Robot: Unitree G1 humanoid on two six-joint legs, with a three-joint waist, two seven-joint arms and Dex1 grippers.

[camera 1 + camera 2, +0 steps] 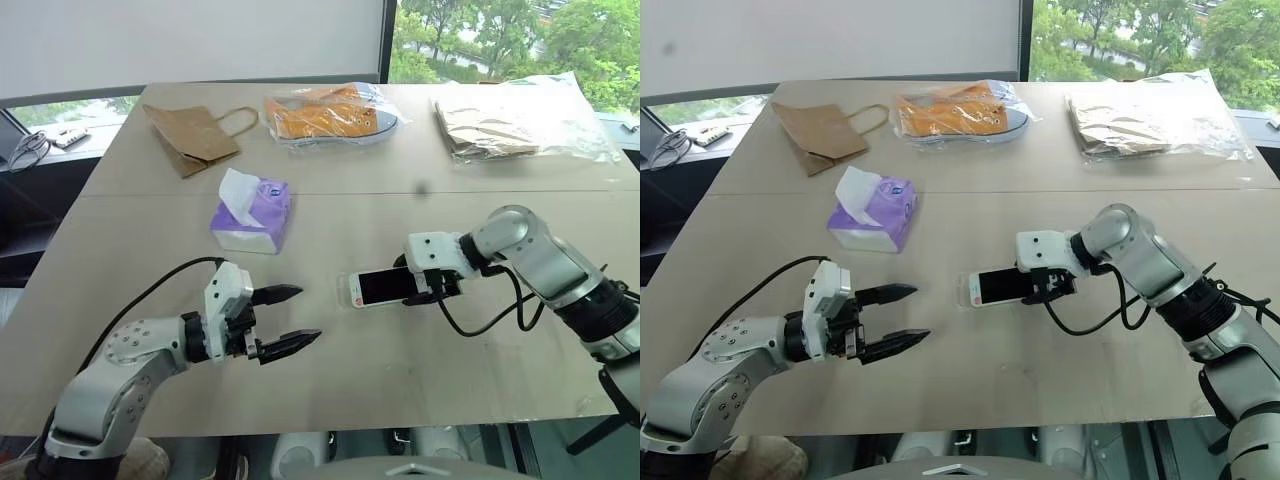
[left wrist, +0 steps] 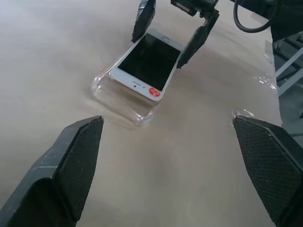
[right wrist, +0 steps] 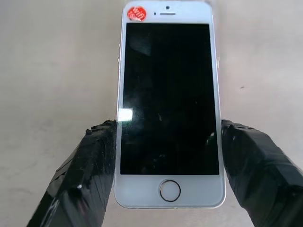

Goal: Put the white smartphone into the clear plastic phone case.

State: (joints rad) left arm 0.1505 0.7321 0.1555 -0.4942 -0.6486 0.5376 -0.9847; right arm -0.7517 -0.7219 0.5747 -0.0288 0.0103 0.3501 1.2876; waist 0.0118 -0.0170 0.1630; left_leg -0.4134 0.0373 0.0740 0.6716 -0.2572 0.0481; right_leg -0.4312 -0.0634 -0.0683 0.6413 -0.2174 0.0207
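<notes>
Right gripper [image 3: 165,156] clamps the white smartphone [image 2: 144,64] by its long edges, tilted into the clear plastic phone case [image 2: 116,101]; risk: unbraced case skids, as wide-open empty left gripper [image 1: 290,320] hovers well apart.

The white smartphone [image 2: 146,65] has a dark glossy screen, a round home button at one end and a small red sticker at the other. It is tilted, screen up, its sticker end down inside the clear plastic phone case [image 2: 120,101]. The case, a thin glossy-edged transparent shell, lies flat on the pale worktop [image 1: 400,370], near its middle.
</notes>
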